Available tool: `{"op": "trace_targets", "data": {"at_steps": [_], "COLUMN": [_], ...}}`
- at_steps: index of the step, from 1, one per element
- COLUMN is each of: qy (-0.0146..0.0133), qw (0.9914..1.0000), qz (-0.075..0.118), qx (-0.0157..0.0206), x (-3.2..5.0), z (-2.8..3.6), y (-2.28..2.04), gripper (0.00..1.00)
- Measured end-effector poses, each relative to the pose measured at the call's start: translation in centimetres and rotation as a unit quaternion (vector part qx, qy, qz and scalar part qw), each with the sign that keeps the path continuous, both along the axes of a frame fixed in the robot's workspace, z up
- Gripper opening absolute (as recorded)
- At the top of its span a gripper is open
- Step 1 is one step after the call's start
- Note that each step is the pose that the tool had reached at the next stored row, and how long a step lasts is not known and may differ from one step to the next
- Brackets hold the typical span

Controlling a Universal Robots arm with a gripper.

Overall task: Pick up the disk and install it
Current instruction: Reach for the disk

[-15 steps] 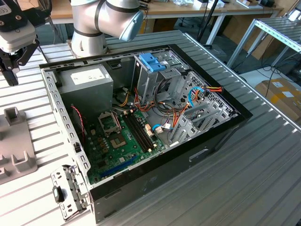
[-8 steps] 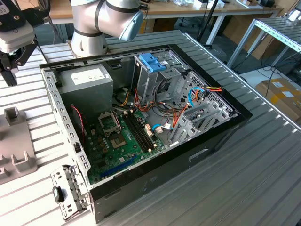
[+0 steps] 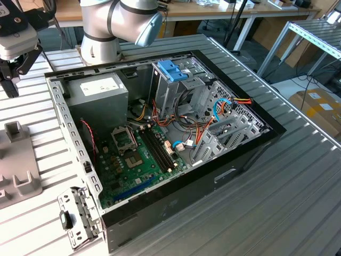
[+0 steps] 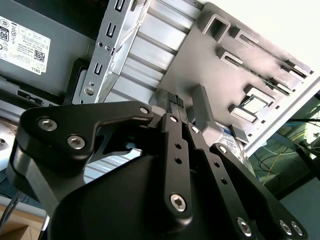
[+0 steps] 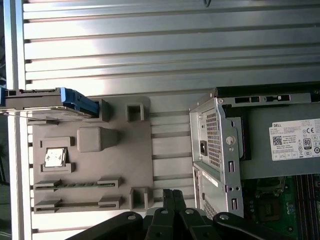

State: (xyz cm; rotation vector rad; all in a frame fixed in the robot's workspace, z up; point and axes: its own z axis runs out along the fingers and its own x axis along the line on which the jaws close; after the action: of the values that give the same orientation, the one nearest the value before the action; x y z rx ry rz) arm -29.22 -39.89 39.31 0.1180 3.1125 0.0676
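Disk (image 5: 45, 98) sat ungrasped on grey holder (image 5: 135, 150) | claw (image 5: 172, 194) pinched together, empty | pickup, installation not yet done

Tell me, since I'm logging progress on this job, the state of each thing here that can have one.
Gripper: shut, holding nothing, close to the grey holder.
Disk: standing on edge in the grey holder, not gripped, not installed.
Computer case: lying on its side, open, insides showing.
Blue latch: standing up from the drive cage in the case.
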Motion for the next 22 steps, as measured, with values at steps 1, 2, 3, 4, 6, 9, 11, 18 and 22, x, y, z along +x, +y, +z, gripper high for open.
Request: {"op": "trace_targets", "data": {"at_steps": [1,2,3,4,6,9,11,18,22], "qy": [0.0,0.0,0.0,0.0,0.0,0.0,0.0,0.0,0.0], "qw": [1.0,1.0,1.0,1.0,1.0,1.0,1.0,1.0,1.0], "qz": [0.0,0.0,0.0,0.0,0.0,0.0,0.0,0.0,0.0], "qx": [0.0,0.0,0.0,0.0,0.0,0.0,0.0,0.0,0.0], "x": [0.0,-0.01,-0.02,-0.04,-0.11,-0.14,-0.17,-0.41,-0.49], "z": [0.0,0.0,0.0,0.0,0.0,0.0,0.0,0.0,0.0], "y": [0.0,0.0,0.0,0.0,0.0,0.0,0.0,0.0,0.0], "gripper": [0.11,0.11,0.11,0.11,0.11,0.11,0.11,0.11,0.11]}}
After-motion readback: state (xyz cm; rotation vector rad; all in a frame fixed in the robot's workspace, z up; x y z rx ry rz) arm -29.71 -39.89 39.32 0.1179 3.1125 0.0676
